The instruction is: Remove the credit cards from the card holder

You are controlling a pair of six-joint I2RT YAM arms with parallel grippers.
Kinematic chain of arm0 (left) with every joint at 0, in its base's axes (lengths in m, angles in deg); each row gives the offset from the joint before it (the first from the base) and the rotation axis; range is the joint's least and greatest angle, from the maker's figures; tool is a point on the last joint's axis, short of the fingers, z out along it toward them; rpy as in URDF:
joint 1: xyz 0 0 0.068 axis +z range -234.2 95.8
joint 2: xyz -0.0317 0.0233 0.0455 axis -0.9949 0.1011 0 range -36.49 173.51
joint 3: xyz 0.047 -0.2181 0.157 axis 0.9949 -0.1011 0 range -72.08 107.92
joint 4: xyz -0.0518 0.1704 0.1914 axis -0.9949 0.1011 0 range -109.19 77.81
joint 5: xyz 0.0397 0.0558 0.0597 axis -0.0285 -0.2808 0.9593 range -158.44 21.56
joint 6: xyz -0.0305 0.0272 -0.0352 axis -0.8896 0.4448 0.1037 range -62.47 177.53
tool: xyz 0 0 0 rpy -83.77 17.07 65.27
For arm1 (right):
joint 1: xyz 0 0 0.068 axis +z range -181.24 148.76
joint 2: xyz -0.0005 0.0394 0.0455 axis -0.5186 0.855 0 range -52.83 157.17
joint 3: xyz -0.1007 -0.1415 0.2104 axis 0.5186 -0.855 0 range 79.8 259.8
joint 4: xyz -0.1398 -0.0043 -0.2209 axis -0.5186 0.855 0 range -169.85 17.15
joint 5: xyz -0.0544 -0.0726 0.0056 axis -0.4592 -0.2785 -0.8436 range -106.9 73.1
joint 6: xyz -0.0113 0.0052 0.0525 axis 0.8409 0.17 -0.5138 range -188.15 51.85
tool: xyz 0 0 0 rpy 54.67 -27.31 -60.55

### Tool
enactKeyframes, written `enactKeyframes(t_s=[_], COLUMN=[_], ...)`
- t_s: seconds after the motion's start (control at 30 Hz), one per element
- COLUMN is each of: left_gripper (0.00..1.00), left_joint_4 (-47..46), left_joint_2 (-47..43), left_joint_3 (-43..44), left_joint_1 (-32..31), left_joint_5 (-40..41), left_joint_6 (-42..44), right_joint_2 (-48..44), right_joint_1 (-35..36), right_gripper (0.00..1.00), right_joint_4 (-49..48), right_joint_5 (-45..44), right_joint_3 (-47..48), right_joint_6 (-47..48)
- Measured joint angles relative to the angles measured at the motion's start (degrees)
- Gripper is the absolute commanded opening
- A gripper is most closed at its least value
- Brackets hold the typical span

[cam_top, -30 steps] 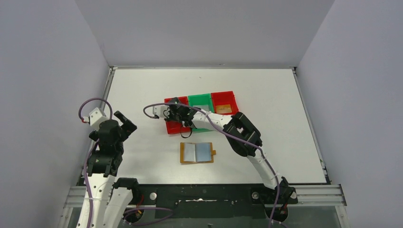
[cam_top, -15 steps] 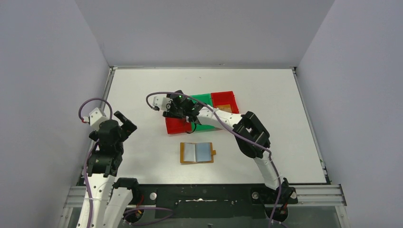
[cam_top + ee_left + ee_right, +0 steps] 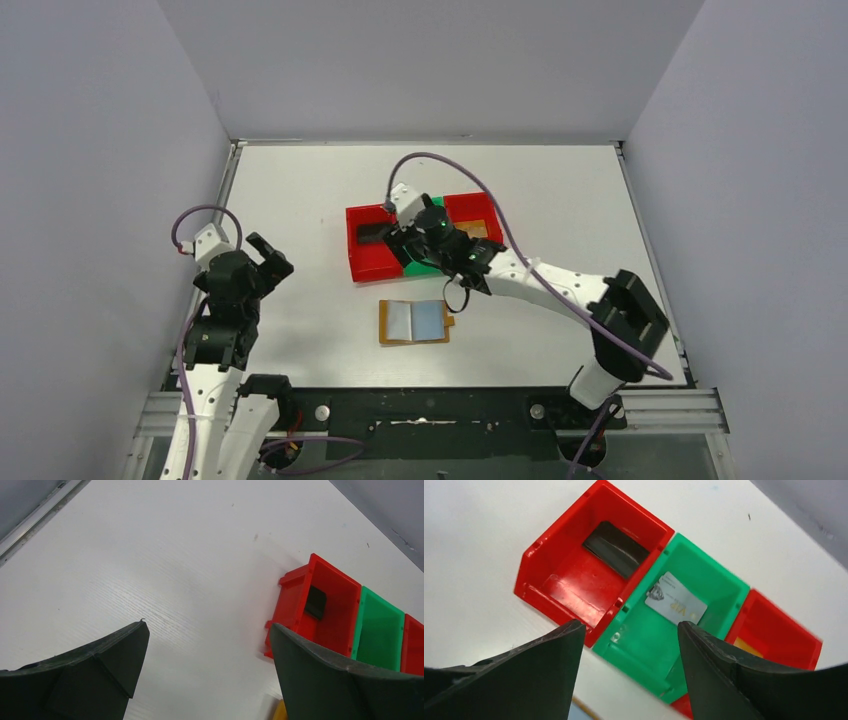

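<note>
The tan card holder [image 3: 413,322] lies open on the table, its pale blue sleeves up; a corner shows in the right wrist view [image 3: 572,711]. The black card [image 3: 616,549] lies in the left red bin [image 3: 559,587]. The silver-grey card [image 3: 675,604] lies in the green bin [image 3: 649,640]. The orange-brown card [image 3: 746,646] lies in the right red bin [image 3: 784,630]. My right gripper [image 3: 631,645] is open and empty above the bins' near edge; in the top view the right gripper [image 3: 402,250] covers the green bin. My left gripper [image 3: 265,262] is open and empty at the left.
The three bins stand in a row mid-table, just beyond the holder. In the left wrist view, the left gripper [image 3: 210,640] hangs over bare table, with the left red bin [image 3: 295,605] and the green bin [image 3: 380,630] to its right. A black cable [image 3: 455,300] loops near the holder's tab.
My right gripper has risen and moved right and nearer from over the left red bin, its elbow swinging right. The black card now shows in that bin. The left arm has barely moved.
</note>
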Motion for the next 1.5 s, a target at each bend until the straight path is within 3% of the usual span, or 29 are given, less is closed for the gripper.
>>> enactKeyframes(t_s=[0.13, 0.3, 0.47, 0.73, 1.1, 1.5], left_gripper=[0.93, 0.93, 0.93, 0.93, 0.92, 0.92], left_joint_4=[-0.8, -1.6, -1.8, -1.8, -2.2, -2.2], left_joint_2=[0.7, 1.6, 2.4, 3.9, 4.5, 5.1], left_joint_3=[-0.2, -0.9, -1.2, -1.2, -1.2, -1.2], left_joint_1=[0.0, 0.0, 0.0, 0.0, 0.0, 0.0], left_joint_5=[-2.0, -3.9, -5.0, -6.6, -7.8, -8.0], left_joint_6=[0.7, 1.0, 1.4, 2.1, 2.4, 2.4], right_joint_2=[-10.1, -16.0, -13.9, -4.0, 6.2, 9.0], right_joint_1=[0.0, 0.6, 4.6, 10.3, 10.9, 11.7], right_gripper=[0.69, 0.7, 0.72, 0.73, 0.74, 0.47], right_joint_4=[3.6, 10.6, 20.8, 28.0, 32.5, 31.8], right_joint_5=[-5.9, -10.3, -10.9, -12.3, -12.9, -14.5], right_joint_3=[-6.4, -14.8, -18.6, -10.2, -3.9, -3.2], right_joint_6=[-20.5, -44.9, -57.7, -62.2, -62.2, -62.1])
